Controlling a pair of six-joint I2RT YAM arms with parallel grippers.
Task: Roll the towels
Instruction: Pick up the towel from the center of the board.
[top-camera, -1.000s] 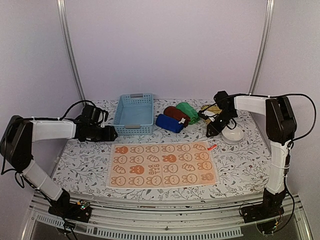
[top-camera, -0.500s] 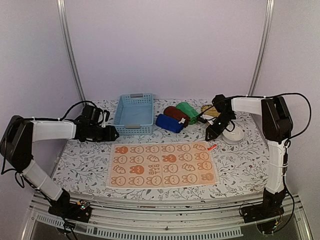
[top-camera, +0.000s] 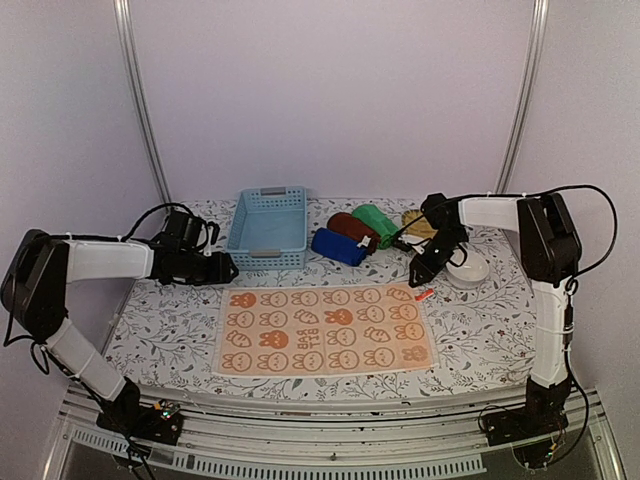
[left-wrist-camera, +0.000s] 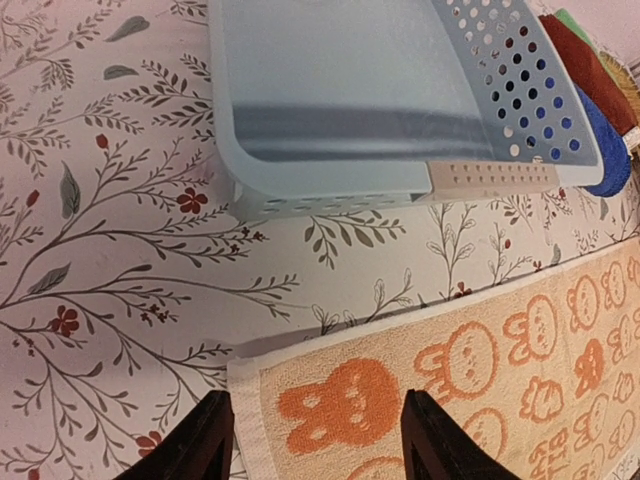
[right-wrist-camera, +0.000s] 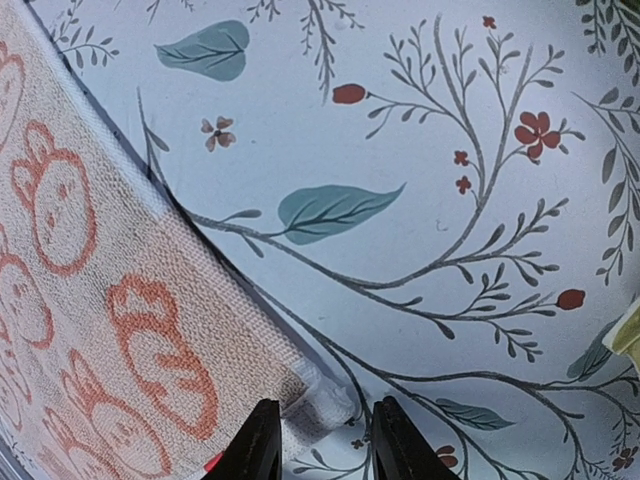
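Observation:
The pale peach towel (top-camera: 325, 328) with orange rabbit pattern lies flat on the table near the front. My left gripper (top-camera: 228, 268) is open just above its far left corner; in the left wrist view that corner (left-wrist-camera: 330, 400) lies between my spread fingertips (left-wrist-camera: 205, 445). My right gripper (top-camera: 420, 272) is open, with a narrow gap, over the far right corner; in the right wrist view the towel's corner (right-wrist-camera: 325, 400) lies between my fingertips (right-wrist-camera: 258, 440). Rolled dark blue (top-camera: 338, 246), maroon (top-camera: 352, 228) and green (top-camera: 374, 224) towels lie behind.
A light blue plastic basket (top-camera: 268, 228) stands at the back left, close ahead in the left wrist view (left-wrist-camera: 380, 90). A white bowl (top-camera: 466, 270) sits right of my right gripper. A yellow cloth is behind it. A small red tag (top-camera: 424, 294) sticks out at the towel's right corner.
My right gripper has moved a little left and down toward the towel's far right corner. My left gripper has stayed still.

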